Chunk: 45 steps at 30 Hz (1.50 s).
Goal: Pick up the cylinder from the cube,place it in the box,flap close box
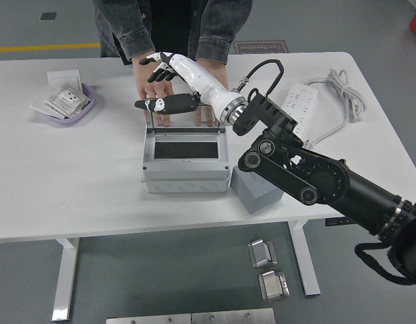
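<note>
Far-left edge of the table (73, 175) has a little purple tray (86, 108) of cards, not my problem. Middle of the table sits the gray box (186, 162), its clear lid (186, 120) standing up along the back edge. The cylinder (186, 150) should be the dark shape inside; honestly it's too dim to make out. My right hand (162, 84) hovers above the lid, fingers loosely spread, holding nothing. The lid looks stiff, light and slick, so I'd push flat on its top edge. The person's hands (154, 88) are partly hidden behind mine. The gray cube (255, 192) pokes out under my arm, half covered.
</note>
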Tool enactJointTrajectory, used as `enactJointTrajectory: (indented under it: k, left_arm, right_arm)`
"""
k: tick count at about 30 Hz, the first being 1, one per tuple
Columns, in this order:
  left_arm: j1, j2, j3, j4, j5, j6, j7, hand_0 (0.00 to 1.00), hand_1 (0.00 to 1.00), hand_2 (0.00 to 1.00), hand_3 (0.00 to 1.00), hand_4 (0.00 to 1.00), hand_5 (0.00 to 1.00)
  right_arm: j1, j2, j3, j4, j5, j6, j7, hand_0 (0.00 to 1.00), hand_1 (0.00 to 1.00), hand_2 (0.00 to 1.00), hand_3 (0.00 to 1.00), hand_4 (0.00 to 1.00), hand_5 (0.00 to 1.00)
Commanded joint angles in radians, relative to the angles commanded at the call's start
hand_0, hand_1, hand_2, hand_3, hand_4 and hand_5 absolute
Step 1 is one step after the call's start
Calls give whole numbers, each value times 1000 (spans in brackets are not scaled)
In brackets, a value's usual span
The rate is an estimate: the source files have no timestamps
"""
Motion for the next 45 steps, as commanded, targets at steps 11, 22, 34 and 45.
enactJointTrajectory:
  k: [11,22,34,45]
  left_arm:
    - [-10,4,-4,0,10,-2,1,743,761,709,814,763,506]
    - [-16,3,-2,0,13,-4,-3,742,761,707,808,764,507]
    - [-15,1,3,0,6,0,-8,742,762,707,806,764,505]
    - [-12,-2,2,0,6,2,-9,742,762,710,804,764,505]
  right_arm:
    - [90,37,-79,-252,38,48,33,656,621,644,767,951,405]
    - [90,43,-95,-395,75,65,75,676,639,657,769,953,423]
    - [49,11,-97,-318,49,48,78,684,641,656,772,955,432]
    - [2,-32,-114,-215,17,44,74,683,633,654,773,955,434]
